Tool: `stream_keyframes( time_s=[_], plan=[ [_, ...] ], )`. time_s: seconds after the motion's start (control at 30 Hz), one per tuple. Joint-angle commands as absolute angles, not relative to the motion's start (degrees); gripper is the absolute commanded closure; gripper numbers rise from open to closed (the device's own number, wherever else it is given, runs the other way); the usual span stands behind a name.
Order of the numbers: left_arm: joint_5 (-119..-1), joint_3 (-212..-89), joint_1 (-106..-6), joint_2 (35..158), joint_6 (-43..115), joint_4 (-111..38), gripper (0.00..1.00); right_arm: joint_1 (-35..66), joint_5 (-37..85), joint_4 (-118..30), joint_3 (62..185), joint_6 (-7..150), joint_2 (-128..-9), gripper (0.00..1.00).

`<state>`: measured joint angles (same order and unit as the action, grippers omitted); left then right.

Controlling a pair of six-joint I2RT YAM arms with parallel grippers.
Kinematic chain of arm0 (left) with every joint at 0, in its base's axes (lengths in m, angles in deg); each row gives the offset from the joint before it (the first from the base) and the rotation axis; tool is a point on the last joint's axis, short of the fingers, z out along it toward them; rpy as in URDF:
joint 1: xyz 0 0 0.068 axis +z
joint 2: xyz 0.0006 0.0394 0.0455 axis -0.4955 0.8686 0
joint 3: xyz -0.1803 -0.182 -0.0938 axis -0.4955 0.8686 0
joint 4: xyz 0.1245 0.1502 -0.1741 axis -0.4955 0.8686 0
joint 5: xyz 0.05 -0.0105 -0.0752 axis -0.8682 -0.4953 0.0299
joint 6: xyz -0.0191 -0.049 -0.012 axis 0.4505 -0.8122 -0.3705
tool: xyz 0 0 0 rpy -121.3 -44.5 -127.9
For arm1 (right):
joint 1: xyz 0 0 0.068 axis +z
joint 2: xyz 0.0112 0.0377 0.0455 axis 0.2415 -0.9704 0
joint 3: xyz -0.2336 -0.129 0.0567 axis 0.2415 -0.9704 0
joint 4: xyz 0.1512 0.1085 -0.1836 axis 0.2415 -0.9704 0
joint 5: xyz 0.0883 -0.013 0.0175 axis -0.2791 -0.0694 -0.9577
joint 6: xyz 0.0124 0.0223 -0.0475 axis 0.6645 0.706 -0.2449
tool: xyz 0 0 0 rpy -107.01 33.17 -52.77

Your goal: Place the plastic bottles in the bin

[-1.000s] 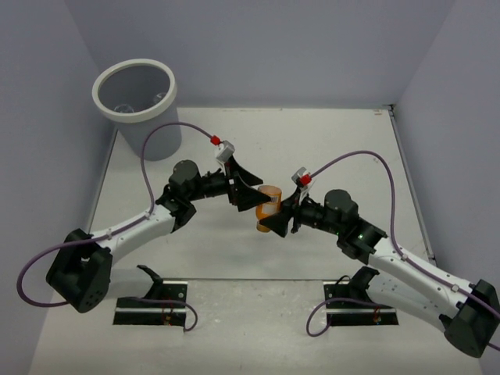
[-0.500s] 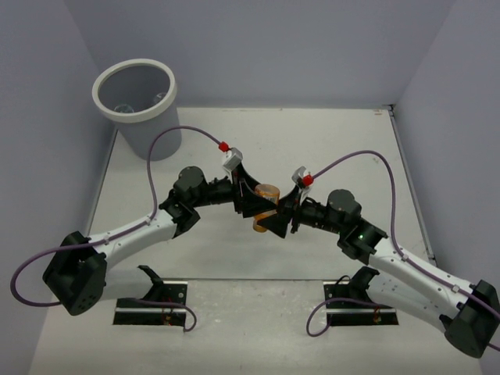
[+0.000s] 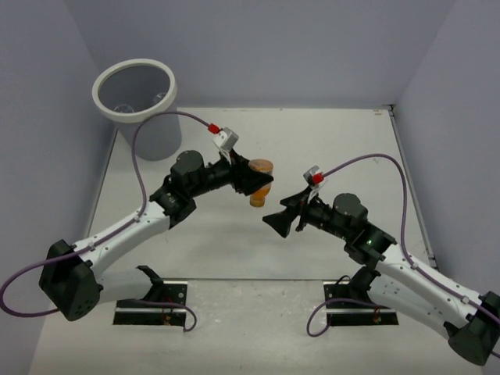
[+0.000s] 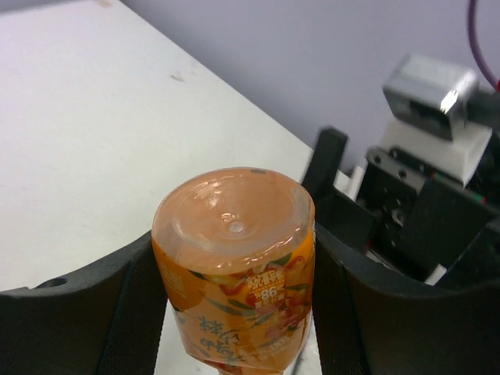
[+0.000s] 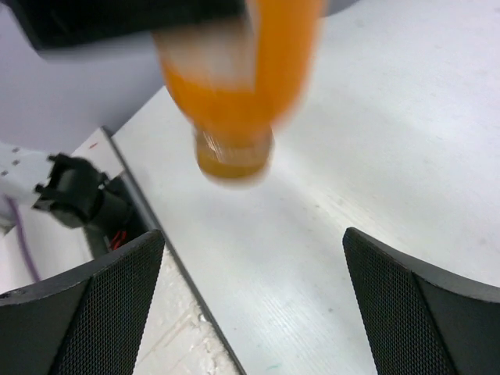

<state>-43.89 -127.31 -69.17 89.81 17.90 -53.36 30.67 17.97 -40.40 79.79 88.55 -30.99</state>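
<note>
Right gripper (image 3: 280, 221) is spread wide and empty over the table (image 3: 344, 148). Just past its tips, the left gripper (image 3: 251, 178) pinches the orange bottle (image 3: 262, 181) across the body, neck pointing down, off the table. Only open table lies between that gripper and the bin (image 3: 134, 118), well apart to its far left. A second ago both grippers met on the bottle. The right has since let go and backed off; the left has taken it.

Soft, even light — orange bottle (image 5: 234, 94) motion-blurred.

Seemingly bare table (image 3: 328, 141) toward bin (image 3: 156, 139)
</note>
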Motion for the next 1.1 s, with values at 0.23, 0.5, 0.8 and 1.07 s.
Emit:
stream_keyframes(
  time_s=[0.23, 0.5, 0.8, 1.07],
  plan=[
    [-69.5, -167.3, -40.0, 101.4, 28.7, -34.4, 0.95, 30.3, 43.8, -54.9, 87.1, 93.8, -33.7, 0.01],
    [-84.9, -183.9, -26.7, 119.9, 29.8, -29.4, 0.76, 29.4, 49.4, -57.5, 89.0, 94.9, -37.7, 0.01],
    [-83.1, -195.8, -25.0, 126.4, 34.2, -21.6, 0.0, 28.8, 51.7, -60.0, 89.8, 96.0, -36.7, 0.01],
    [-68.9, -194.9, -25.1, 118.3, 30.0, -14.1, 0.0, 28.4, 52.8, -65.1, 90.7, 101.3, -36.1, 0.01]
  ],
)
